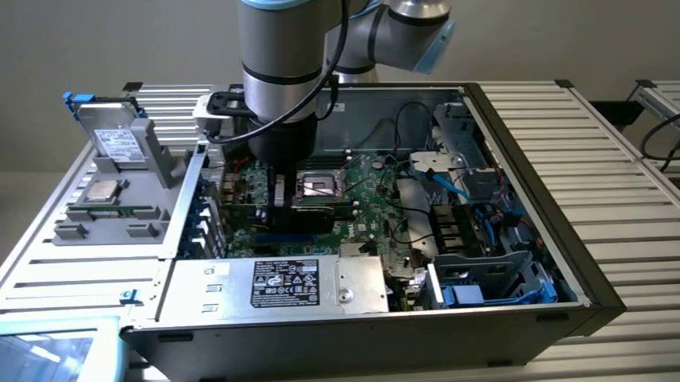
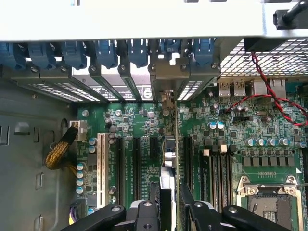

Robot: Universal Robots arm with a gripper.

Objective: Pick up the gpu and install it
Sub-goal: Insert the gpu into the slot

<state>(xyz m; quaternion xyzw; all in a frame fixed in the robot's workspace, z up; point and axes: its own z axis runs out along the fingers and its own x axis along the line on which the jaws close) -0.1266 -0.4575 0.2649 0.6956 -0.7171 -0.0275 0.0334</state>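
Gpu (image 2: 168,166) is seen edge-on in the wrist view, standing upright between the two fingers (image 2: 188,199) of the end effector (image 2: 168,195); the fingers are about half closed and press on its two flat faces, so the end effector has hold of it; the card runs from the fingers toward the back wall of the computer case (image 1: 531,159), where a row of blue clips (image 2: 103,50) sits above the slot openings; its lower edge is over the green motherboard (image 2: 144,120), between two long black slots, and I cannot tell if it is already seated in a slot or only just above it; a white slot (image 2: 101,163) lies further to one side, well apart from the card; on the other side is the open processor socket (image 2: 269,202), near a twisted red and black wire (image 2: 269,91); in the exterior view the arm (image 1: 279,72) comes straight down into the open case, which lies on a slatted metal bench (image 1: 595,135); a silver power supply (image 1: 285,282) with a black label is at the front of the case; on the exterior view's left a grey tray (image 1: 159,171) stands on the bench beside the case, with a square silver chip (image 1: 103,189) on it.
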